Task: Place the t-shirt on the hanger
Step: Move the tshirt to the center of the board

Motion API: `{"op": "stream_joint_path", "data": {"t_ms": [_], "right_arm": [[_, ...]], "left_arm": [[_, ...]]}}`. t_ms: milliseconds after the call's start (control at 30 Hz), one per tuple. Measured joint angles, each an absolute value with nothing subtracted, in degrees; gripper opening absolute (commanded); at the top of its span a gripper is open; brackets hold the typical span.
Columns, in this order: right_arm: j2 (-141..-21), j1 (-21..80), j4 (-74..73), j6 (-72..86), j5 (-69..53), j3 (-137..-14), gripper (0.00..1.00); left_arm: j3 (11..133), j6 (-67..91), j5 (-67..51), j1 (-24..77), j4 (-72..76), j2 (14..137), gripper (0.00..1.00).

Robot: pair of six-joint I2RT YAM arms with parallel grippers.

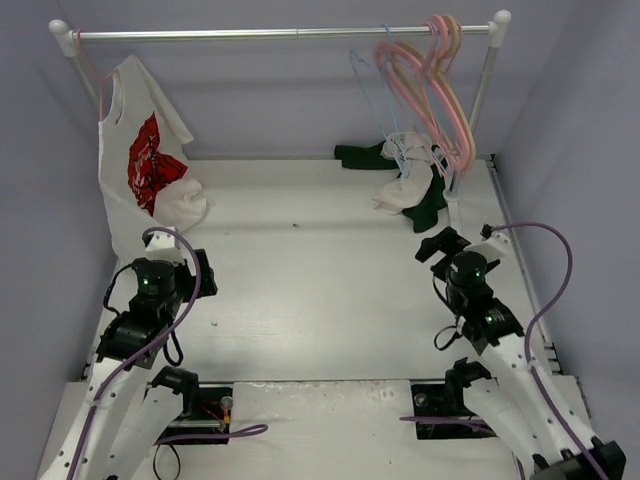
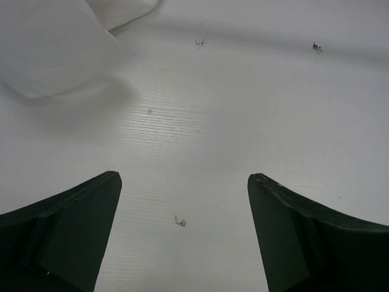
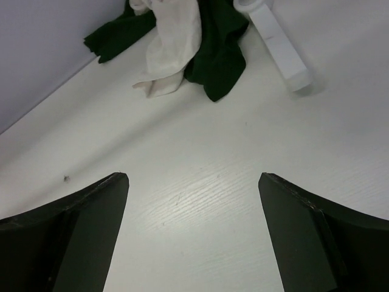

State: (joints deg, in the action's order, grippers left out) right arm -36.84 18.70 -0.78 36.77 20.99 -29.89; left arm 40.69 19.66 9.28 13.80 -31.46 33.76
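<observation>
The t-shirt (image 1: 405,182), white with dark green sleeves, lies crumpled on the table at the back right, by the rack post. It also shows at the top of the right wrist view (image 3: 182,42). The thin light-blue wire hanger (image 1: 360,75) hangs from the rail above the t-shirt, left of the pink ones. My right gripper (image 1: 440,245) is open and empty, a short way in front of the t-shirt, its fingers wide apart over bare table (image 3: 193,176). My left gripper (image 1: 200,270) is open and empty at the left (image 2: 184,179).
A white shirt with a red graphic (image 1: 140,160) hangs at the rail's left end, its hem on the table (image 2: 48,48). Thick pink hangers (image 1: 430,90) hang at the right end of the rail (image 1: 280,33). The rack's white foot (image 3: 279,42) stands beside the t-shirt.
</observation>
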Motion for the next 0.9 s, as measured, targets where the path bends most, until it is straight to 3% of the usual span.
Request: {"op": "stream_joint_path", "data": {"t_ms": [267, 500, 767, 867, 900], "right_arm": [[-61.56, 3.66, 18.04, 40.64, 10.92, -28.08, 0.98], [-82.13, 0.64, 28.88, 40.69, 3.84, -31.79, 0.95], [-98.5, 0.4, 37.93, 40.75, -0.62, -40.16, 0.88], [-103.83, 0.4, 40.23, 41.36, -1.58, -45.08, 0.79], [-105.41, 0.4, 41.06, 41.63, -1.74, -46.48, 0.72]], "left_arm": [[40.6, 19.66, 8.54, 13.8, -31.51, 33.47, 0.87], [40.58, 19.64, 8.36, 13.96, -31.55, 32.93, 0.87], [40.58, 19.62, 8.36, 14.63, -31.57, 32.95, 0.87], [40.58, 19.62, 8.36, 14.63, -31.57, 32.95, 0.87], [40.58, 19.62, 8.36, 14.63, -31.57, 32.97, 0.87]]}}
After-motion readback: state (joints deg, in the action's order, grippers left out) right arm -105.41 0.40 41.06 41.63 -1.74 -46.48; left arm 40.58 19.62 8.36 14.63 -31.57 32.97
